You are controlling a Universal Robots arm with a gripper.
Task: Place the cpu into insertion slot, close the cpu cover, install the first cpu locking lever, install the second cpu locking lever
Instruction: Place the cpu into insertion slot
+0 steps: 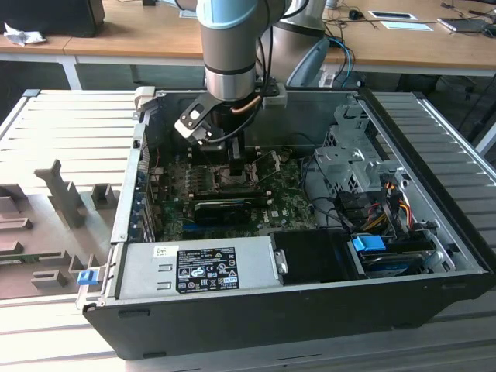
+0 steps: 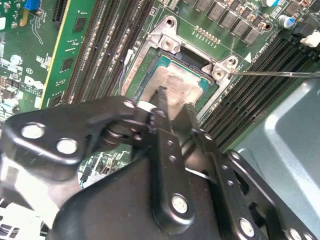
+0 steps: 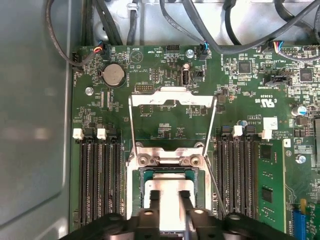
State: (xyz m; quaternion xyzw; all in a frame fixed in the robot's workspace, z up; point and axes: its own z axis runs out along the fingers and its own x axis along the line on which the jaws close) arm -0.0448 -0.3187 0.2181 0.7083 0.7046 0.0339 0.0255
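Observation:
The cpu (image 3: 170, 206) (image 2: 181, 82) lies flat, silver face up, inside the insertion slot (image 3: 133, 196) (image 2: 144, 64) on the green motherboard. My gripper (image 3: 170, 194) (image 2: 175, 100) (image 1: 231, 159) hangs just over the cpu's edge, its black fingers (image 3: 154, 197) a small gap apart with nothing between them. The cpu cover (image 3: 170, 97) (image 1: 268, 160) is swung open and lies back on the board past its hinge. One thin locking lever (image 3: 214, 186) (image 2: 275, 74) sticks out free beside the socket. Whether the fingertips touch the cpu is unclear.
Black memory slots (image 3: 97, 175) (image 3: 237, 175) flank the socket on both sides. A green memory module, the power supply (image 1: 194, 267), a drive cage (image 1: 349, 159) and cable bundles (image 3: 200, 25) crowd the case. A grey case wall (image 3: 35, 125) stands close by.

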